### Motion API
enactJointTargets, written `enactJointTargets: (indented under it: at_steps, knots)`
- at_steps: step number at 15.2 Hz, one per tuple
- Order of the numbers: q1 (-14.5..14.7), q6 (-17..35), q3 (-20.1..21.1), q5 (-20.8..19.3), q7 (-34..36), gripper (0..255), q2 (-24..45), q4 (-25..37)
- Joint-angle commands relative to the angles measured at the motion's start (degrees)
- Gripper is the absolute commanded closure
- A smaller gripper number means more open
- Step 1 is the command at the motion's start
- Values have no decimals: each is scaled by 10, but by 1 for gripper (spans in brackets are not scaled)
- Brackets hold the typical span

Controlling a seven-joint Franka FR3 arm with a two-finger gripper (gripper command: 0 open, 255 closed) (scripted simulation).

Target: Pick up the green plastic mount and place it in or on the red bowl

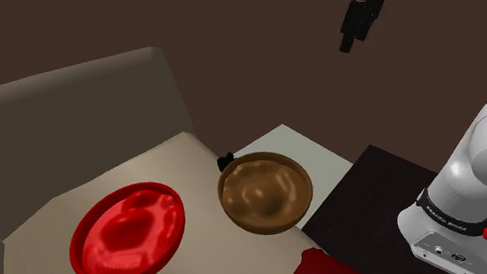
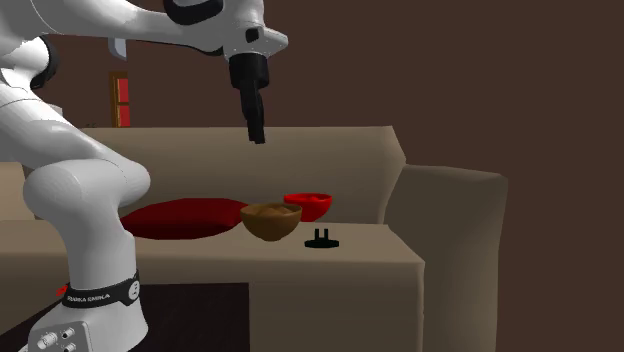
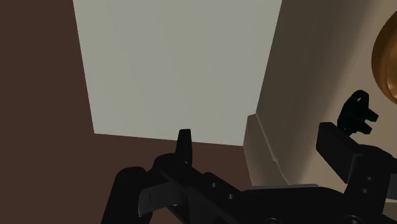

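Note:
The mount (image 1: 225,160) is small and looks black. It stands on the beige sofa seat (image 1: 46,227) at its edge, just beside a brown bowl (image 1: 265,192). The glossy red bowl (image 1: 129,233) lies on the seat further toward the shoulder view's left. My gripper (image 1: 347,46) hangs high in the air, well above and beyond the mount, pointing down. From the side the gripper (image 2: 258,135) is over the seat, above the brown bowl (image 2: 270,220) and the mount (image 2: 321,240). Seen from the wrist, the gripper (image 3: 261,146) is open and empty, with the mount (image 3: 357,113) beyond one fingertip.
A dark red cushion (image 2: 180,218) lies on the seat next to the bowls. The sofa's back (image 2: 330,160) and armrest (image 2: 450,200) enclose the seat. A pale flat surface (image 1: 303,148) lies beside the sofa's edge. My stand (image 1: 448,240) is at the shoulder view's lower right.

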Motion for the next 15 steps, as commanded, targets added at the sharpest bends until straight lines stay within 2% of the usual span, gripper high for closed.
enactJointTargets:
  at_steps: [1,8,15]
  knots:
    - [0,0,0,0,0,0,0,0]
    - [23,89,66,40,82,0,78,-28]
    - [41,178,130,65,162,0,192,-19]
